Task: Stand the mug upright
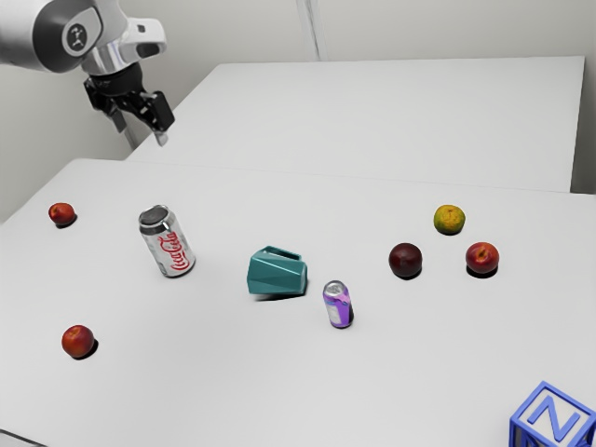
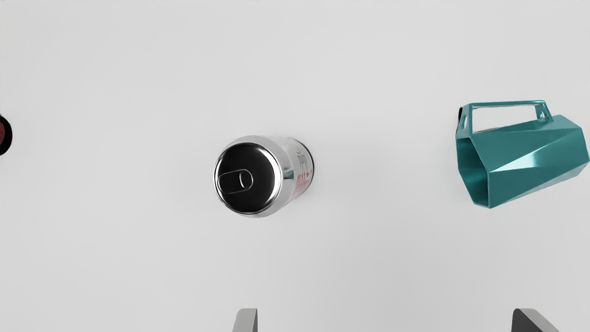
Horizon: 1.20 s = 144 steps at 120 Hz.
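A teal faceted mug (image 1: 277,275) lies on its side on the white table, between the tall Coca-Cola can and a small purple can. In the wrist view the mug (image 2: 530,157) shows its open mouth facing the Coca-Cola can, with its handle along one side. My gripper (image 1: 142,132) is high above the table's far left part in the exterior view, well away from the mug. The wrist view shows the gripper (image 2: 385,320) open, its two fingertips wide apart with nothing held between them.
The Coca-Cola can (image 1: 168,242) stands upright beside the mug; the purple can (image 1: 338,304) stands close on its other side. Red fruits (image 1: 62,214) (image 1: 78,341) lie at the exterior view's left. A dark ball (image 1: 405,260), green-orange fruit (image 1: 449,219), red fruit (image 1: 481,258) and letter block (image 1: 551,417) are rightward.
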Motion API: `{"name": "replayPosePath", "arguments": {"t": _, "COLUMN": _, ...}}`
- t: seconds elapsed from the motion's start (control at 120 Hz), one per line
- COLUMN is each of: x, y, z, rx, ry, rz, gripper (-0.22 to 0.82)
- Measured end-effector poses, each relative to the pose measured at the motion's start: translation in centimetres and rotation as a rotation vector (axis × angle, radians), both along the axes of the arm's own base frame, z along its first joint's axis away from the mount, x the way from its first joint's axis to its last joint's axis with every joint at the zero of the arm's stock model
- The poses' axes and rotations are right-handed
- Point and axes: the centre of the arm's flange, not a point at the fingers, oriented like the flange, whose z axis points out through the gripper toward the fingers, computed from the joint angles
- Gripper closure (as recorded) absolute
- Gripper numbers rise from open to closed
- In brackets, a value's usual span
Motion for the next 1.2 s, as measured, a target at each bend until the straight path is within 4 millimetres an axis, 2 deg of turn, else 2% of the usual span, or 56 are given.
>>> {"name": "replayPosePath", "arguments": {"t": 0.225, "x": 0.6, "y": -0.2, "z": -0.4, "rx": -0.014, "ry": -0.009, "rz": -0.006, "gripper": 0.00}}
{"name": "replayPosePath", "arguments": {"t": 0.333, "x": 0.9, "y": -0.3, "z": -1.3, "rx": -0.031, "ry": -0.008, "rz": -0.008, "gripper": 0.00}}
{"name": "replayPosePath", "arguments": {"t": 0.433, "x": 1.3, "y": -0.1, "z": -3.0, "rx": -0.043, "ry": 0.016, "rz": -0.003, "gripper": 0.00}}
{"name": "replayPosePath", "arguments": {"t": 0.567, "x": 1.5, "y": -0.1, "z": -6.0, "rx": -0.166, "ry": 0.064, "rz": 0.028, "gripper": 0.00}}
{"name": "replayPosePath", "arguments": {"t": 0.792, "x": 0.7, "y": -0.1, "z": -14.1, "rx": -0.406, "ry": 0.207, "rz": 0.122, "gripper": 0.00}}
{"name": "replayPosePath", "arguments": {"t": 0.983, "x": 1.5, "y": -0.3, "z": -19.9, "rx": -0.556, "ry": 0.296, "rz": 0.205, "gripper": 0.00}}
{"name": "replayPosePath", "arguments": {"t": 1.2, "x": 2.7, "y": 0.6, "z": -24.9, "rx": -0.642, "ry": 0.355, "rz": 0.289, "gripper": 0.00}}
